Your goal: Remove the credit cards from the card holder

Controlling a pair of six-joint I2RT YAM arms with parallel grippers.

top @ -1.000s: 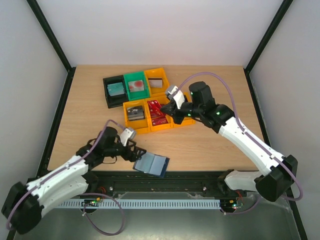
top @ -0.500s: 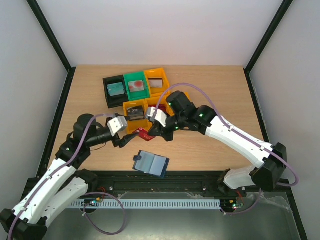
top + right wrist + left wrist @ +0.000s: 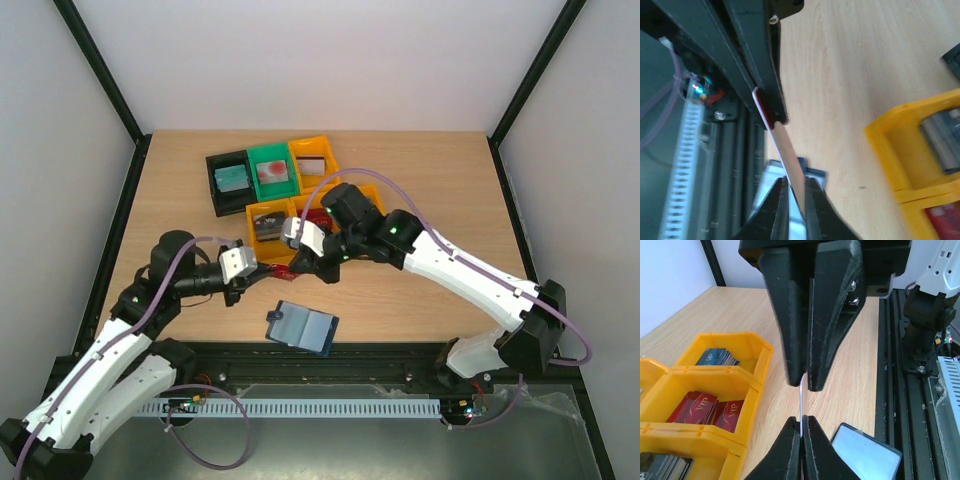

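Card holder [image 3: 303,327] lies open on the desk [image 3: 420,200] by the near edge, pale inside face up. It sits just nearer than the point where both end effectors meet and a bit to its right, apart from both, and neither touches it. I read the left end effector [image 3: 260,270] and right end effector [image 3: 297,263] as tip to tip above the desk, in front of the row of yellow bins [image 3: 262,262], with one red card [image 3: 281,267] between them. In the left wrist view the card [image 3: 801,400] is edge-on, a thin pale line. My left end effector [image 3: 801,420] is pinched down on its lower end, jaws narrowed to card thickness, and the right end effector [image 3: 804,384] is starting to open at its upper end. The card holder [image 3: 865,452] shows low right there, flat on the desk. The right wrist view agrees: the right end effector [image 3: 792,182] is opening at one end of the card [image 3: 787,152] and the left end effector [image 3: 770,107] grips the far end, where I see red. So only the left is closed on the card, which is held clear of the desk. The yellow bins hold more cards: red ones [image 3: 705,407] and a blue stack [image 3: 717,357]. Black [image 3: 228,180], green [image 3: 272,172] and orange [image 3: 312,162] bins sit further back.
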